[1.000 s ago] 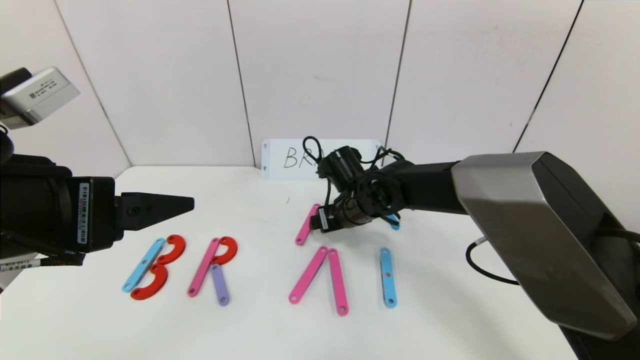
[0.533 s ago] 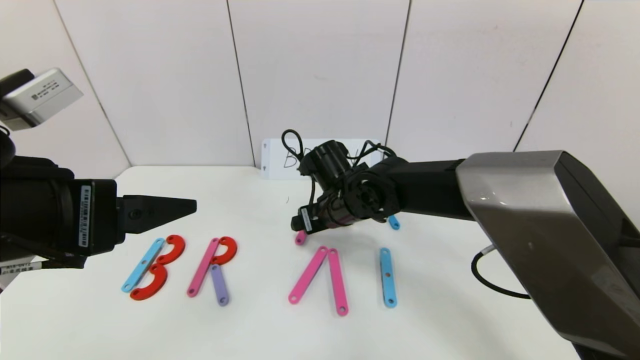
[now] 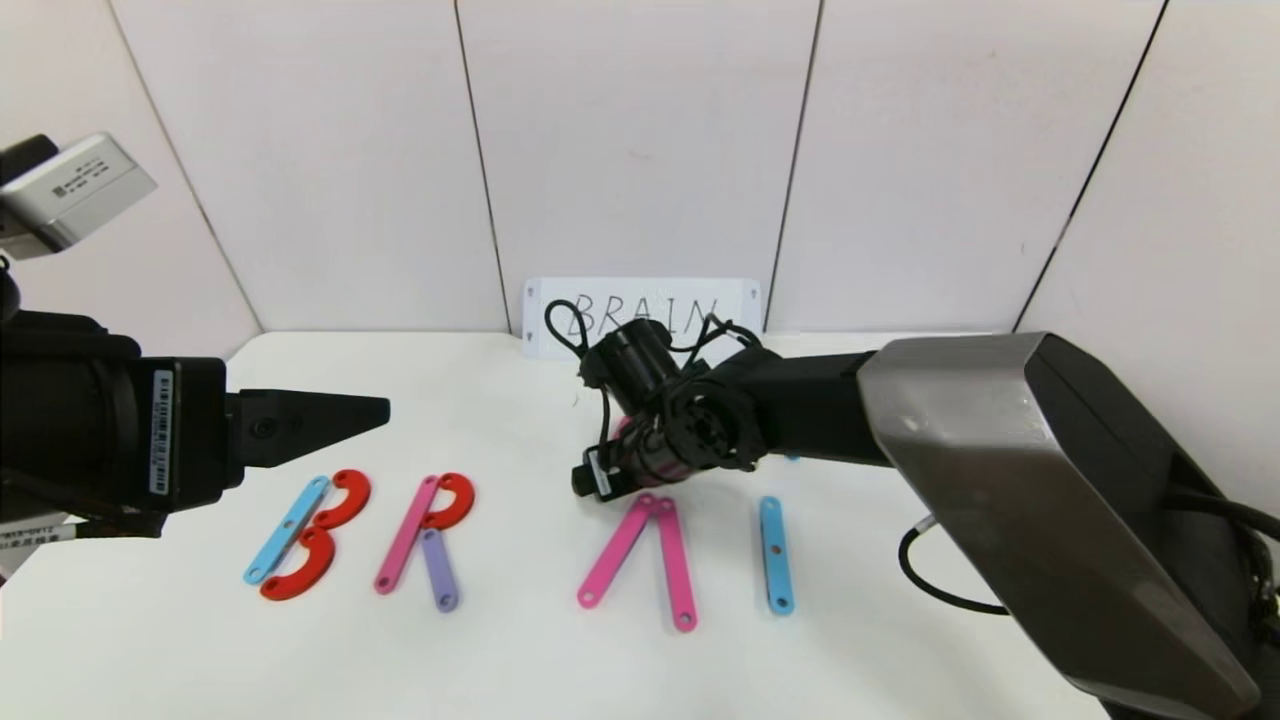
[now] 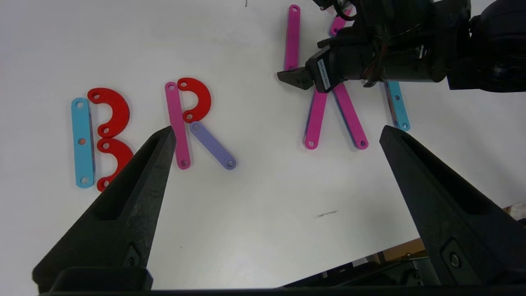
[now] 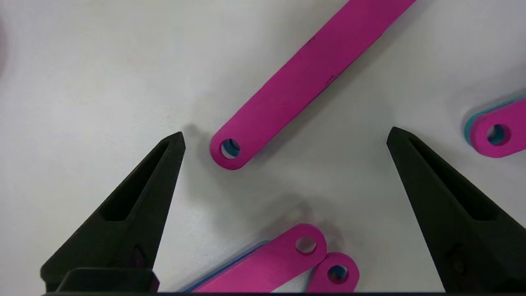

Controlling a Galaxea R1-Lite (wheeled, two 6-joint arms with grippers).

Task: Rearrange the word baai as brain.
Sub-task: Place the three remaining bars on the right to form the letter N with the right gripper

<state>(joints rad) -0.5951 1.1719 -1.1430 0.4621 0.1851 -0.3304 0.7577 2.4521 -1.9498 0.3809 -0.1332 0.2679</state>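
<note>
The word lies on the white table (image 3: pixel 520 650). B is a blue bar (image 3: pixel 287 529) with two red arcs (image 3: pixel 340 498). R is a pink bar (image 3: pixel 406 534), a red arc (image 3: pixel 450 500) and a purple bar (image 3: pixel 438 570). Two pink bars (image 3: pixel 617 550) meet as a peak, and a blue bar (image 3: pixel 775 553) stands to their right. My right gripper (image 3: pixel 590 482) hovers low and open just behind that peak. In the right wrist view, the right gripper (image 5: pixel 285 133) has the end of a loose pink bar (image 5: pixel 304 78) between its fingers. My left gripper (image 4: pixel 277 131) is open and empty, held above the B.
A white card (image 3: pixel 640 315) with handwritten "BRAIN" leans on the back wall. Another pink bar end (image 5: pixel 495 133) lies beyond the right gripper's finger. The table's front edge shows in the left wrist view (image 4: pixel 370 250).
My right gripper has moved left and toward the front, to just behind the peak of the two pink bars, uncovering the card. The left arm has stayed still.
</note>
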